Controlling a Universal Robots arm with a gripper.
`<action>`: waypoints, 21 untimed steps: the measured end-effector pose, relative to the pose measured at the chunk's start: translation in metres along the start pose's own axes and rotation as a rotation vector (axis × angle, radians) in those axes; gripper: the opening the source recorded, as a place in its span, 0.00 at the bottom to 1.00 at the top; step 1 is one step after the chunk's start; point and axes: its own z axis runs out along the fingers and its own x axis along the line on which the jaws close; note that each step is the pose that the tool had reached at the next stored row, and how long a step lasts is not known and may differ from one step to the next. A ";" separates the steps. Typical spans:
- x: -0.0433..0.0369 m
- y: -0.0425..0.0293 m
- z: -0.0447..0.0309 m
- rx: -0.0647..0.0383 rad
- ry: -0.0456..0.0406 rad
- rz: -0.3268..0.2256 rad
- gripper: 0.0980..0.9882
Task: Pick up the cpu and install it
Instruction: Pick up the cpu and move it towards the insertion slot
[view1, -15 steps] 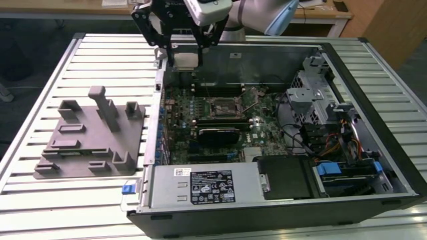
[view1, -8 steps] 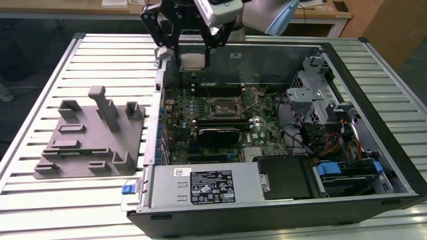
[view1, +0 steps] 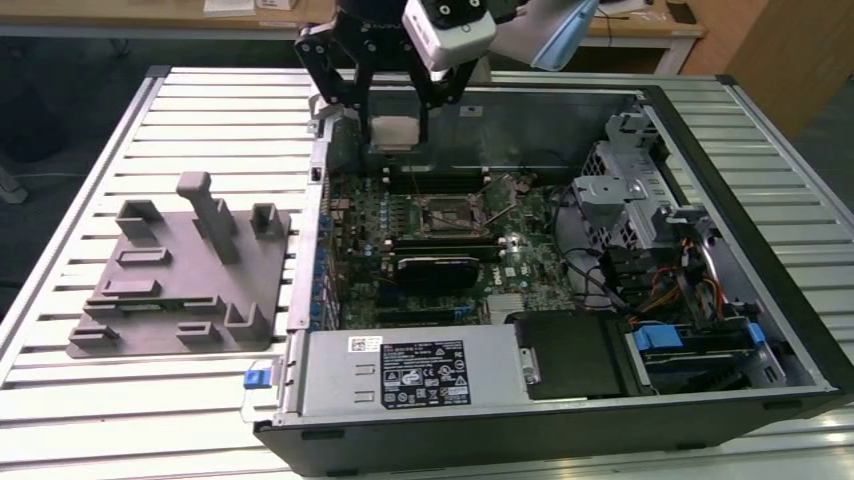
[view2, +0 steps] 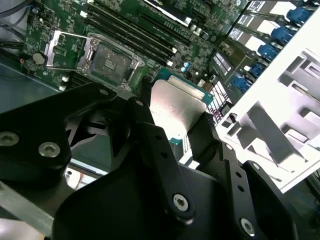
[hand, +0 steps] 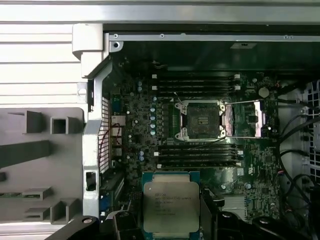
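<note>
Near the upper middle of the exterior view, the gripper (view1: 395, 125) is hanging above the open computer case (view1: 534, 440), and its fingers (view2: 206, 137) are clamping the cpu (view1: 396, 133) by two opposite edges. Picking up seems done. Installing is not, because the socket (hand: 202, 120) is lying open and empty. The cpu is facing its metal lid upward, well above the motherboard (hand: 250, 175). Being slightly oblong, it is showing a long axis.
</note>
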 end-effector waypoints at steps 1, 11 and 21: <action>-0.0006 -0.0001 0.0019 0.000 0.0001 0.000 0.50; -0.0092 -0.0005 0.0204 0.000 0.0014 0.000 0.50; -0.0233 -0.0001 0.0373 0.001 0.0057 0.000 0.50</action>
